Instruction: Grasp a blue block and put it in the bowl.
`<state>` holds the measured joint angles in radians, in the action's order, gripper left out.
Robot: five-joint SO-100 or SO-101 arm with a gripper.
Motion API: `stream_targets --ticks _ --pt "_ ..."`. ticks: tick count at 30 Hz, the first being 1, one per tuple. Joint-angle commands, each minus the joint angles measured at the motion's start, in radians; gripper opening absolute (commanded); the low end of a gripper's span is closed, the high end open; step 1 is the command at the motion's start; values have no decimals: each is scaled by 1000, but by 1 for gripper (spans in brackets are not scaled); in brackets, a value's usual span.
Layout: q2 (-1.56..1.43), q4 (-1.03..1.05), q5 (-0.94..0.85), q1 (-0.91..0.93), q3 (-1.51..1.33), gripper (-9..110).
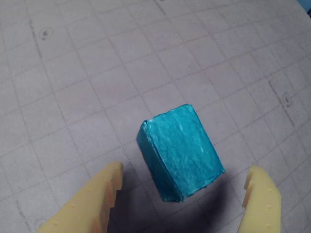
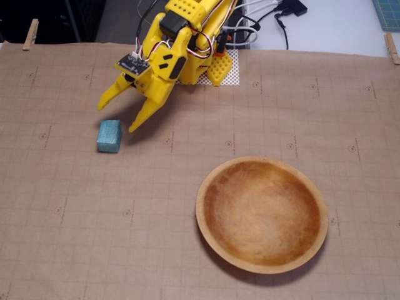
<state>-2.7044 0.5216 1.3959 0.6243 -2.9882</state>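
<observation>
The blue block [image 2: 109, 136] lies on the brown gridded paper at the left of the fixed view, well apart from the wooden bowl [image 2: 215, 172] at the lower right, which holds nothing. My yellow gripper [image 2: 119, 115] hangs open just above and behind the block, fingers spread and pointing down-left. In the wrist view the block [image 1: 181, 153] fills the centre, with one fingertip [image 1: 108, 182] to its left and the other fingertip [image 1: 260, 187] to its right. The gripper [image 1: 182, 182] is touching nothing.
Gridded paper [image 2: 75, 225] covers the table, clipped with wooden clothespins [image 2: 30, 34] at the far corners. The arm's yellow base, a white mesh pad [image 2: 228, 72] and black cables [image 2: 281, 12] sit at the back edge.
</observation>
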Motion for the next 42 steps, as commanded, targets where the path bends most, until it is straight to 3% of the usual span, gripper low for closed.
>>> stream_targets --ticks 1,16,22,42 --pt "-18 -17 -3 -3 11 30" --pt "-8 -6 -6 -11 11 33" --pt "146 -43 -12 -11 51 41" --pt "611 -229 -3 -52 275 41"
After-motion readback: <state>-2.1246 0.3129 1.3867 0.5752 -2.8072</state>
